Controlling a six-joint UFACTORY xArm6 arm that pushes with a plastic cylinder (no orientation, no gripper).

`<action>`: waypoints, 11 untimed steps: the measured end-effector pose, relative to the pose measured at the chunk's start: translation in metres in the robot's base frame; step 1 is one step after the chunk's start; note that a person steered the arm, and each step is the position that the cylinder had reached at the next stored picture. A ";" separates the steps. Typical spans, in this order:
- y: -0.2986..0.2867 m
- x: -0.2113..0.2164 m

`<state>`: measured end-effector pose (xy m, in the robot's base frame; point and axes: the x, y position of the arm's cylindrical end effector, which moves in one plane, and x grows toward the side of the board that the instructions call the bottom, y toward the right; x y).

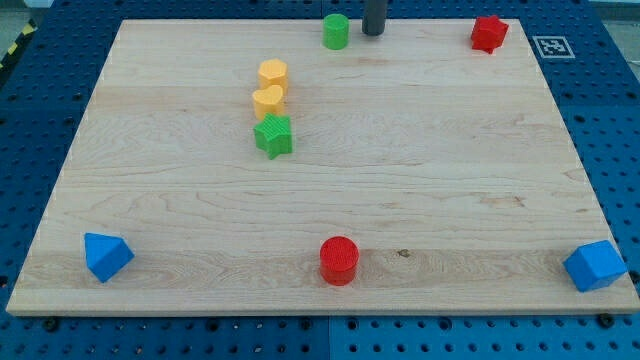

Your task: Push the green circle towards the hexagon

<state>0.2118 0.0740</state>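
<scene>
Nearest me, along the view's bottom edge of the pale wooden board point(420, 200), sit a blue triangular plastic block point(106, 256) at the left corner, a red plastic cylinder point(339, 260) in the middle, and a blue cube-like block point(595, 265) at the right corner. Farther up, left of centre, a green star-shaped block point(273, 136) touches the lower of two stacked-looking yellow pieces: a yellow heart-like block point(268, 102) and, just above it, a yellow hexagon block point(272, 74). At the view's top edge stands the green circle block point(336, 31), up and to the right of the hexagon with bare wood between them. My tip point(373, 33) rests just beside the green circle on its right; being a bare rod, it grips nothing. A red star-shaped block point(489, 33) sits at the top right. On the blue pegboard table point(610, 130) beyond lies a black-and-white fiducial tag point(553, 46); no readable writing.
</scene>
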 end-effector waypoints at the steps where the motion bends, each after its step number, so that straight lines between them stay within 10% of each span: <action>1: -0.011 0.000; 11: -0.090 0.030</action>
